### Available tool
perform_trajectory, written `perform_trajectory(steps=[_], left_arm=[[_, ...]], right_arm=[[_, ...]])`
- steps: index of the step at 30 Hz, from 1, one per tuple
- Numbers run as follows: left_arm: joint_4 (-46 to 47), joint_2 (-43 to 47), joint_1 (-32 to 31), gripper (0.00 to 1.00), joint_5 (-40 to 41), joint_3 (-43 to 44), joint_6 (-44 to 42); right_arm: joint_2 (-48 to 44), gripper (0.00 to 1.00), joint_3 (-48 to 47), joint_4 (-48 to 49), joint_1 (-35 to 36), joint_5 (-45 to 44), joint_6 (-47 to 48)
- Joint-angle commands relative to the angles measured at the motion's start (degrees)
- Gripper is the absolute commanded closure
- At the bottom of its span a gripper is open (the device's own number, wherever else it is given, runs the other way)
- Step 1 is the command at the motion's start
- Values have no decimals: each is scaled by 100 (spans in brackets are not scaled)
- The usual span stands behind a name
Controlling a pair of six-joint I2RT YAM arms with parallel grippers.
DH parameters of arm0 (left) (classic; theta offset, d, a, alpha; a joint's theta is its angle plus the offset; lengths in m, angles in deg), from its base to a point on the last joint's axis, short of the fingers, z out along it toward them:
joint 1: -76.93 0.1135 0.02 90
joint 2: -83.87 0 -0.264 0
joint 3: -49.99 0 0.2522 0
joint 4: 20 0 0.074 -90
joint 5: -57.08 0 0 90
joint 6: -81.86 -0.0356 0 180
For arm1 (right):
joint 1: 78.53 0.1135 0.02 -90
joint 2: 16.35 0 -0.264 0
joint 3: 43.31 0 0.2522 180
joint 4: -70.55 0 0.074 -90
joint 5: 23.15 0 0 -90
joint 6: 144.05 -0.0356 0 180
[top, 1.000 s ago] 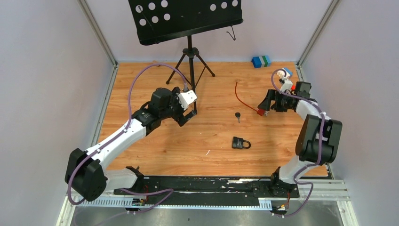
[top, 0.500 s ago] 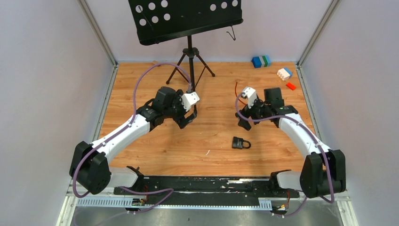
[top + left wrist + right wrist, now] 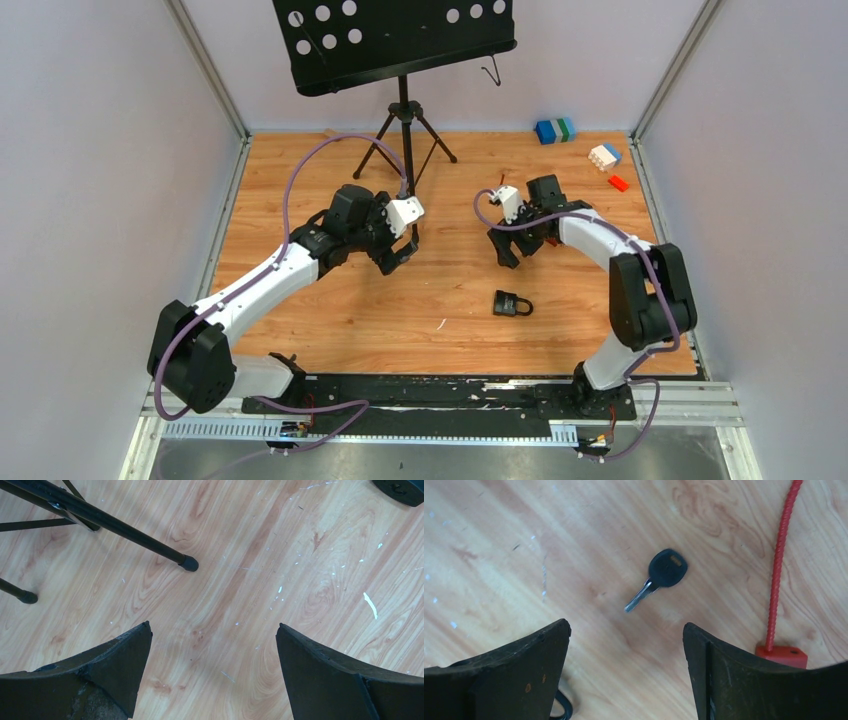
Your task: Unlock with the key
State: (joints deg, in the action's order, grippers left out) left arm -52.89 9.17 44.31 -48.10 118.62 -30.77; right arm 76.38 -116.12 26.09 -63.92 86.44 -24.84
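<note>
The job now is to pick up the key from the wooden table (image 3: 300, 200), where it lies flat just beyond the padlock (image 3: 512, 303), on the side away from the arm bases. The right gripper (image 3: 626, 627) hangs over it, its 2 fingers spread wide with nothing between them.

In the right wrist view the key (image 3: 659, 577) sits ahead of the fingertips, not between them. I judge the gripper should move forward until the black head is centred, then drop straight down. The key is thin, so closing on the thicker head should work best and leaves the blade free for the padlock. A red cord (image 3: 780, 555) with a red tag (image 3: 781, 655) runs just beside the key, so keep that finger off it.

The right arm bends at the elbow past the padlock, wrist pointing down. The left arm stretches well left of the padlock. The left gripper (image 3: 214, 626) is also spread and empty, near 1 foot (image 3: 189, 563) of the music stand (image 3: 403, 110).
</note>
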Motion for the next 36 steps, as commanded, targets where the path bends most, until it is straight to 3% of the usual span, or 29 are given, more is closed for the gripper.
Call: perform_trajectory(steps=[1,15,22,29,33,36], left_arm=[[2,132,6,0,-148,161,-1],[49,52,1,0,-192,175,-3],[22,87,2,0,-141,182,-8],[2,195,5,0,-77,150,-22],[-20,231,6,0,-56,147,-30],[-34,259,5,0,-55,147,-25]], right_arm=[[515,17,-578,305,22,-305,-516],[1580,31,-1191,273,52,-506,-891],[1652,56,-1129,201,226,-542,-845],[1453,54,-845,183,372,-925,-764],[1357,48,-705,178,415,-1109,-740],[1296,50,-658,182,411,-1205,-679]])
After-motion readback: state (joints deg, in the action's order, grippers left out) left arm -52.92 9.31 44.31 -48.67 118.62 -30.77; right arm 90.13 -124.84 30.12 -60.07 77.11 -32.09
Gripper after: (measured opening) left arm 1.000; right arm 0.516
